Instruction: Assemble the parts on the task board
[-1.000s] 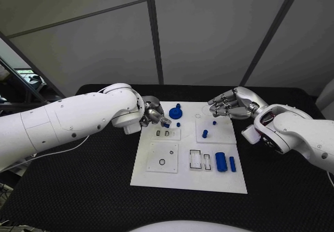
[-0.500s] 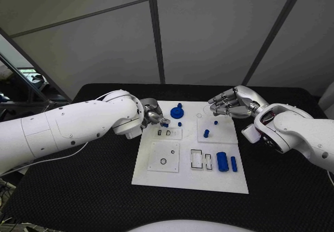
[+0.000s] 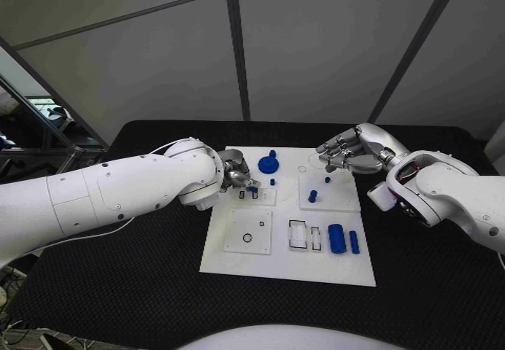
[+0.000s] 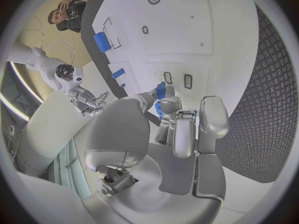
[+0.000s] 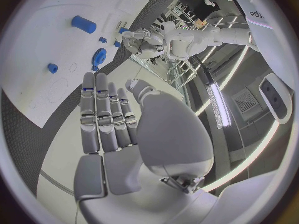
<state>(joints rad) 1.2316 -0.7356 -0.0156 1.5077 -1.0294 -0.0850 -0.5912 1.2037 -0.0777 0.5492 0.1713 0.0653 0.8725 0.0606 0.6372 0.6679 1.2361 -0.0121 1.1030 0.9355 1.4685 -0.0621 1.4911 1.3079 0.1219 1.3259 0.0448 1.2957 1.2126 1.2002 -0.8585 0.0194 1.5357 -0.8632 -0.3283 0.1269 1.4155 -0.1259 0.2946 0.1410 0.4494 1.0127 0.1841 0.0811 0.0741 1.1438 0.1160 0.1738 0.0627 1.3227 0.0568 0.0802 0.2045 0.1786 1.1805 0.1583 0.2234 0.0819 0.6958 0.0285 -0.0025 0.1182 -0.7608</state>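
Left hand [image 3: 236, 177] pinches a small blue part [image 4: 161, 91] over the board's [image 3: 263, 262] two slots; right hand [image 3: 347, 154] hovers released, fingers apart, holding nothing.

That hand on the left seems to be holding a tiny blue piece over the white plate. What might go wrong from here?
The left hand pinches a small blue part by its fingertips just above two small slots in the task board. It might slip out, or meet a slot tilted and jam. The blue gear stands close by and might get bumped.
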